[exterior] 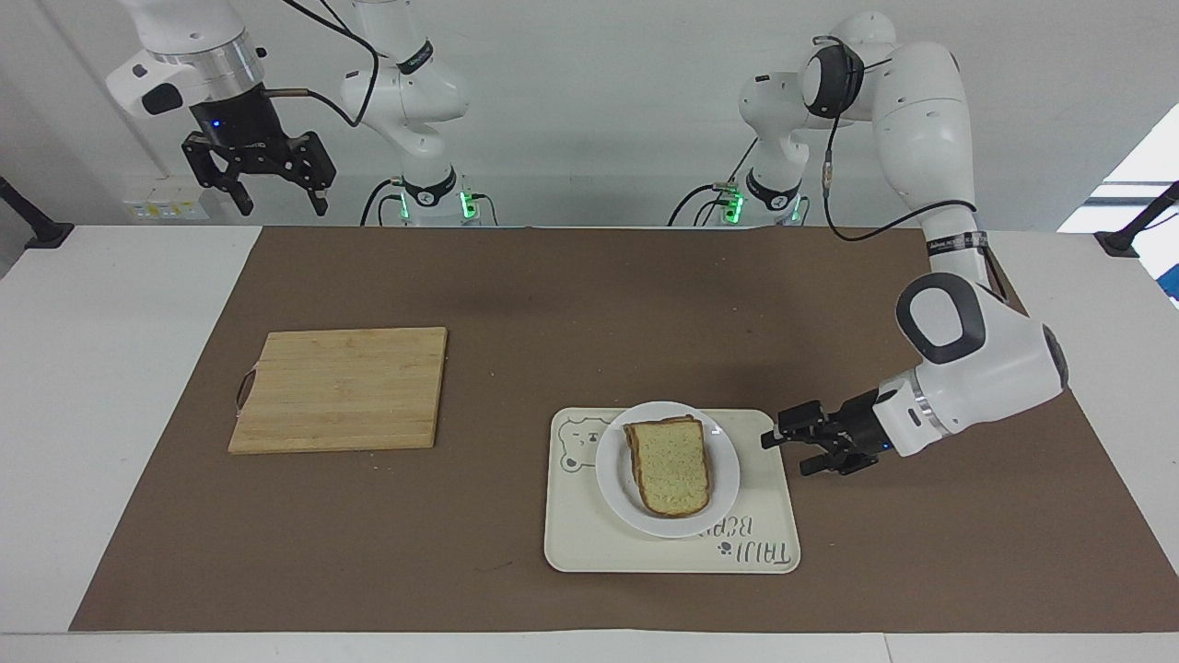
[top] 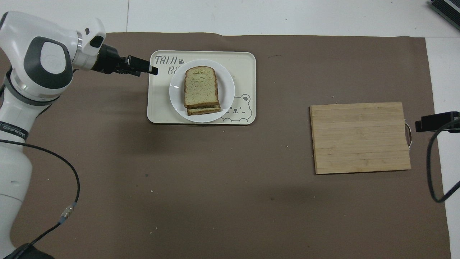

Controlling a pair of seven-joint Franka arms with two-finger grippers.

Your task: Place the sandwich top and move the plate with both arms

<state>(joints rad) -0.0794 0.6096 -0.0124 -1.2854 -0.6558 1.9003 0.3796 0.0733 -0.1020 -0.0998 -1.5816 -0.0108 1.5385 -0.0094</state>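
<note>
On the tray (exterior: 589,543) toward the left arm's end of the desk (exterior: 110,368) I see the plate (exterior: 615,479), with the sandwich top (exterior: 671,465) resting on another slice. My left claw (exterior: 783,451) hovers in the air just beside the tray's edge, apart from the plate, fingers parted and holding nothing. My right claw (exterior: 276,198) waits raised, spread wide and empty, over the desk's edge at the right arm's end. The cutting board (exterior: 341,389) lies well apart from the tray.

left gripper (exterior: 783,442) low, right gripper (exterior: 256,175) raised
</note>
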